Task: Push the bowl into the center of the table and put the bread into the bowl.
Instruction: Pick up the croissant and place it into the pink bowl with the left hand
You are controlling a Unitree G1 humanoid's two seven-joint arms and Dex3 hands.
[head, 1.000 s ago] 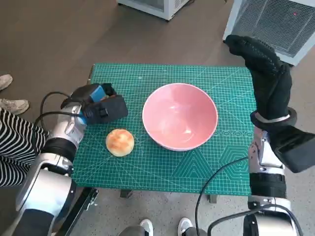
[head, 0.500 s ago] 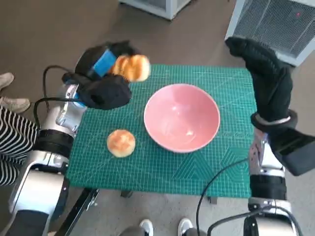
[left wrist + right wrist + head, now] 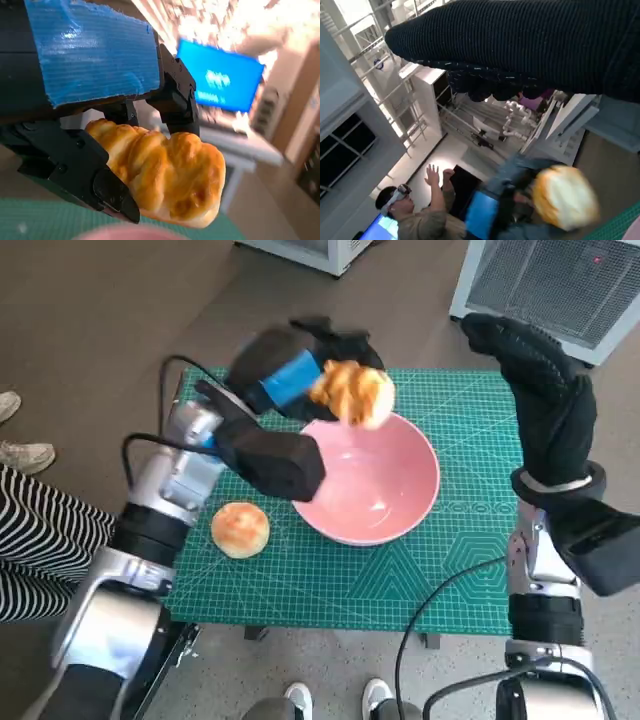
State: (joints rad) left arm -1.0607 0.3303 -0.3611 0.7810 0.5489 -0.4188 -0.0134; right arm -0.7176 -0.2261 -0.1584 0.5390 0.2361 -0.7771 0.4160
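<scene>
A pink bowl (image 3: 385, 498) stands near the middle of the green mat. My left hand (image 3: 300, 370) holds a golden twisted bread (image 3: 352, 392) in the air over the bowl's far left rim. The left wrist view shows the bread (image 3: 165, 175) gripped between the black fingers (image 3: 107, 187), with the bowl's rim (image 3: 115, 232) just below. The right wrist view catches the same bread (image 3: 565, 202), blurred. A second, round bread (image 3: 240, 529) lies on the mat left of the bowl. My right hand (image 3: 535, 390) is raised beside the table's right edge, fingers extended, holding nothing.
The green cutting mat (image 3: 460, 570) covers the small table. White appliances (image 3: 560, 280) stand on the floor behind. A person's striped leg (image 3: 40, 540) and shoes are at the left. In the right wrist view a person (image 3: 415, 210) with raised hands sits in the room.
My left hand rose from the mat's left side holding the twisted bread and carried it right, over the bowl's rim. The round bread, the bowl and my right hand stayed put.
</scene>
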